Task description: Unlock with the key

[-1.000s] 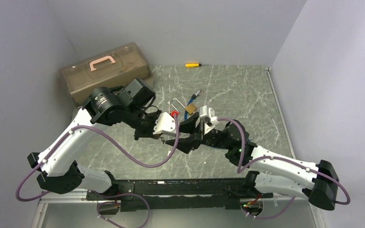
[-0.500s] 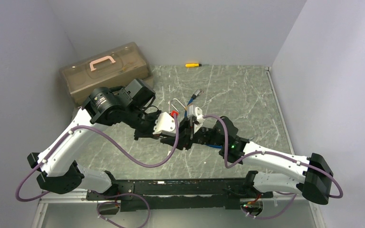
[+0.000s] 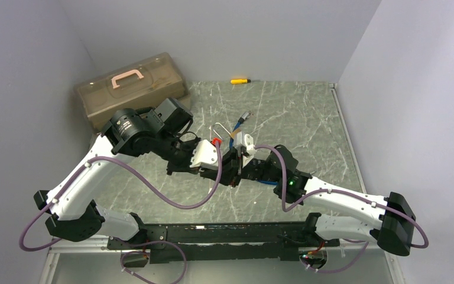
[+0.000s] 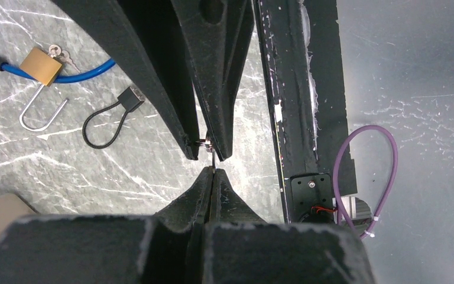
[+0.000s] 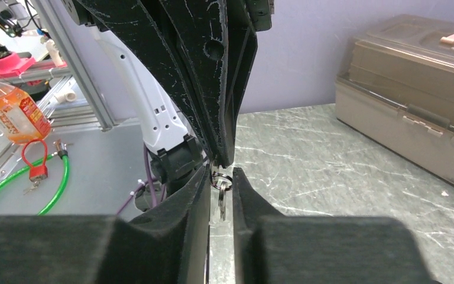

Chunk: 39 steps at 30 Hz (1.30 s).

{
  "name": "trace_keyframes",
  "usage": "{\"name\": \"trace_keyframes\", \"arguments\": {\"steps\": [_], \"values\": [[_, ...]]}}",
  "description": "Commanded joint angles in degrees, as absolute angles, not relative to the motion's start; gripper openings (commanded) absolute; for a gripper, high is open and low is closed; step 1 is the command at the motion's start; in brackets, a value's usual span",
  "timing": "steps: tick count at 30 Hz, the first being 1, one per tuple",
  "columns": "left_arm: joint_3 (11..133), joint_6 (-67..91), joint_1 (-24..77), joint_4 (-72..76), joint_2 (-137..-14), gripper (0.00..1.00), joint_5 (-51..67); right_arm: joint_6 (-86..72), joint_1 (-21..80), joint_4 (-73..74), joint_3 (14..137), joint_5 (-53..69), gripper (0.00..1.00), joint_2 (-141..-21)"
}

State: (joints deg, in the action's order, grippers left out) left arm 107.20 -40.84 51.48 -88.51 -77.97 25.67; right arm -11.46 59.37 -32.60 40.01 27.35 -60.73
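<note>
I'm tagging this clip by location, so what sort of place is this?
Probably a robotics lab test cell: plain grey walls box in a marble-patterned tabletop, aluminium framing stands beyond its edge, and practice props like a padlock and a toolbox sit out.

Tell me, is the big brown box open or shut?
Shut. The brown box has its lid sitting flat on the base, with no gap showing.

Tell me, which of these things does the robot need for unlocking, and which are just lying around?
For the job:
key on its ring
black cable padlock

Just lying about:
brown toolbox
yellow screwdriver
brass padlock
</note>
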Motion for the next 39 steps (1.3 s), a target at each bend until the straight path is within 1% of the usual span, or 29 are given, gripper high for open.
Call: {"name": "trace_keyframes", "arguments": {"steps": [1,6,7,8,10,14,18,21,25,28,33,39], "values": [[109.51,-39.92,51.82,-88.50,-77.87,0.00,27.32,-10.17,59.24,-34.89,41.54,27.44,0.25,-59.56],[109.60,-39.90,51.78,-88.51,-77.87,0.00,27.36,-10.05,59.24,-34.83,42.21,27.95,0.25,-60.04],[109.41,-39.90,51.81,-88.51,-77.79,0.00,27.38,-10.43,59.25,-35.19,42.07,27.80,0.30,-60.04],[109.21,-39.90,51.85,-88.51,-77.74,0.00,27.31,-10.68,59.22,-35.61,41.95,27.66,0.37,-59.96],[109.07,-39.90,51.77,-88.55,-77.70,0.00,27.16,-11.02,59.29,-36.45,41.60,27.54,0.44,-59.71],[109.14,-39.83,51.81,-88.48,-77.61,0.00,27.08,-11.11,59.24,-36.72,42.04,27.61,0.44,-59.68],[109.23,-39.84,51.81,-88.51,-77.61,0.00,27.07,-11.77,59.23,-36.76,42.97,28.35,0.39,-60.81],[109.18,-39.81,51.86,-88.59,-77.48,0.00,26.98,-12.56,59.24,-37.59,43.01,29.12,0.31,-61.62],[109.32,-39.83,51.77,-88.63,-77.35,0.00,27.01,-12.45,59.24,-37.55,43.20,29.41,0.08,-62.42],[109.46,-39.86,51.77,-88.68,-77.22,0.00,26.96,-11.87,59.24,-35.76,43.65,29.97,0.00,-62.69],[108.98,-39.81,51.81,-88.68,-77.10,0.00,26.89,-12.47,58.62,-33.95,43.43,30.82,0.00,-62.12],[109.87,-40.52,51.78,-88.87,-77.38,0.00,27.33,-14.95,56.61,-27.59,46.06,31.21,0.00,-63.23]]}}
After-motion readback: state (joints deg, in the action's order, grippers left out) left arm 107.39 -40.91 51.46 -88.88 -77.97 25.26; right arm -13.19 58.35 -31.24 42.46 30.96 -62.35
